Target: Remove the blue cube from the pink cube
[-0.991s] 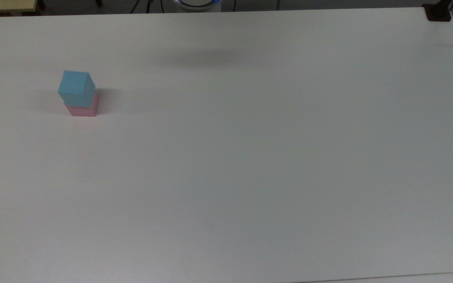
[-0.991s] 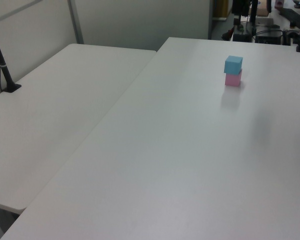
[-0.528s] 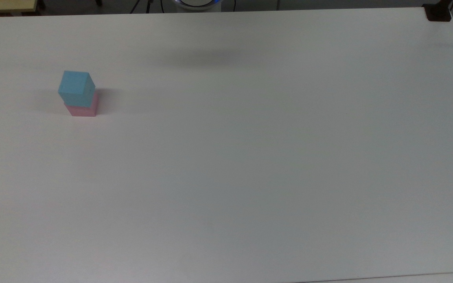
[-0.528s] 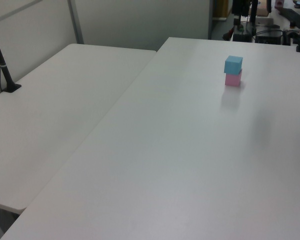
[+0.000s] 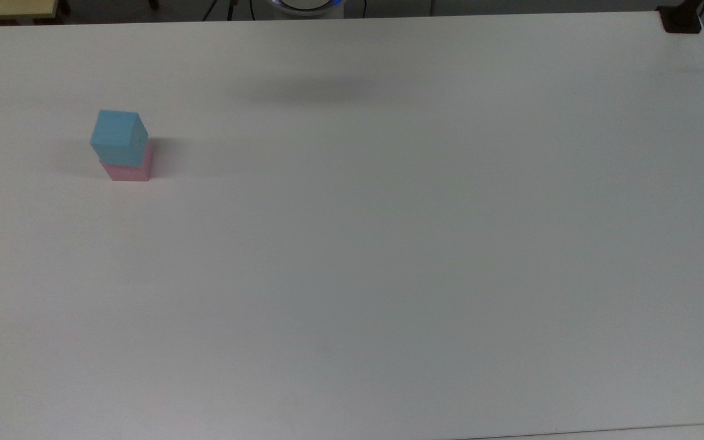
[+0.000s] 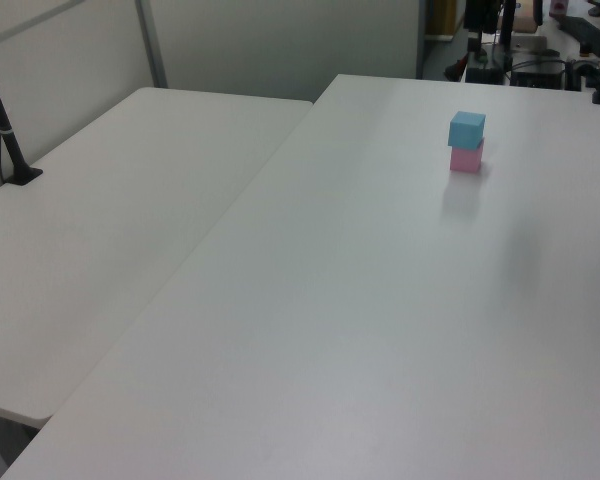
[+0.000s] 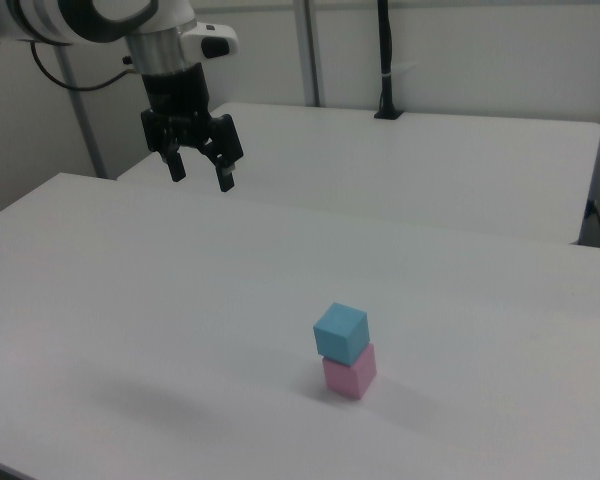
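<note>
Blue cube [image 5: 118,137] sits on top of the pink cube [image 5: 129,167], stack near the top view's left side of the white surface [image 5: 388,244]. Blue one is twisted a bit vs the pink one, so edges don't line up; pink shows below and toward the top view's right. Same stack in the left view: blue cube [image 6: 467,128] over pink cube [image 6: 466,157], far end of the surface, toward the left view's right.

Vs 1.0 s and 0.5 s ago: cubes haven't shifted in top or left view. Soft shadow on the surface near the top view's upper middle is at about the same spot, w/ no clear shift.

Right view: gripper [image 7: 200,179] hangs high above the surface, up at the right view's upper left, jaws pointing down, spread wide, holding nothing. Blue cube [image 7: 341,332] and pink cube [image 7: 349,374] lie well apart from the jaws, lower and toward the right view's right. No contact btw jaws and either cube. A second white table stands beyond the surface.
</note>
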Action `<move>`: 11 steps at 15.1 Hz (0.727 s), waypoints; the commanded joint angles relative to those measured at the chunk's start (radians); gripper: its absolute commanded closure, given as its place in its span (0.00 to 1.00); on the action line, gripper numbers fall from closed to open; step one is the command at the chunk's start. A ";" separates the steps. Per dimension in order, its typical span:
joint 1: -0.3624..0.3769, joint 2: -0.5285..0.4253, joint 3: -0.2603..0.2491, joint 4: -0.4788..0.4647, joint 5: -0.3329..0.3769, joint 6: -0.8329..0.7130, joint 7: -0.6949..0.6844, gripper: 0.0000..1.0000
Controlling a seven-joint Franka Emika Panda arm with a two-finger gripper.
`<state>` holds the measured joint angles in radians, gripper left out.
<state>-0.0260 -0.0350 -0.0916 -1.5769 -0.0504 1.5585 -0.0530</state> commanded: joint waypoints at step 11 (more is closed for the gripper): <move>-0.146 0.049 -0.059 -0.204 -0.089 0.242 -0.268 0.00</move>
<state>-0.1690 0.0159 -0.1307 -1.6770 -0.1375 1.6928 -0.3096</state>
